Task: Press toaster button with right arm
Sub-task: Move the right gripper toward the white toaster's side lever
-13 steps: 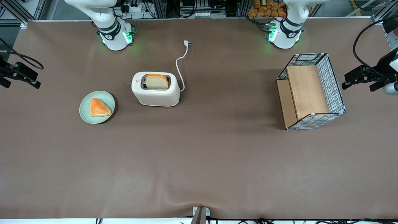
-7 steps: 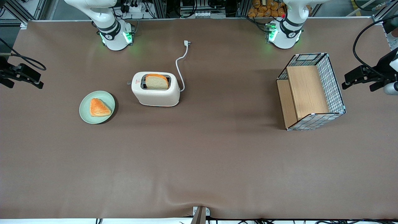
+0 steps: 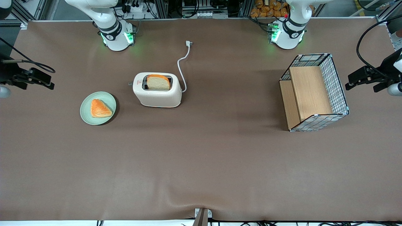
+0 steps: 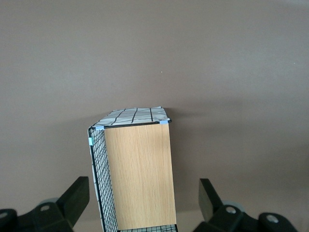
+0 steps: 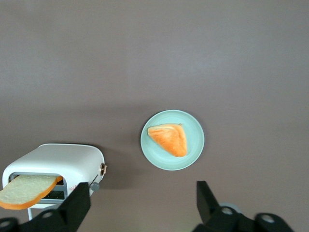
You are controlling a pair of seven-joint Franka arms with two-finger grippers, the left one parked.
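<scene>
- Toaster (image 3: 157, 90) stands on the brown worktop (image 3: 201, 163), its lever end turned toward the working arm's end, so that end is easy to approach
- Bread slice (image 3: 158, 82) sits upright in its slot, so I judge the lever (image 5: 94, 185) is not pressed yet
- Gripper (image 3: 42, 81) hangs well apart from the toaster, fingers (image 5: 72, 208) spread wide, holding nothing
- Green plate (image 3: 98, 108) with a pastry (image 3: 100, 108) lies near the toaster, nearer to the front camera
- A tiny red logo (image 3: 137, 82) on the toaster, not readable

The brown table (image 3: 201, 163) is carrying a toaster (image 3: 157, 91), a green plate (image 3: 98, 108) at its eight o'clock, a wire basket (image 3: 314, 92) toward the parked arm's end, while the gripper (image 3: 42, 78) is hovering above the working arm's end.
</scene>
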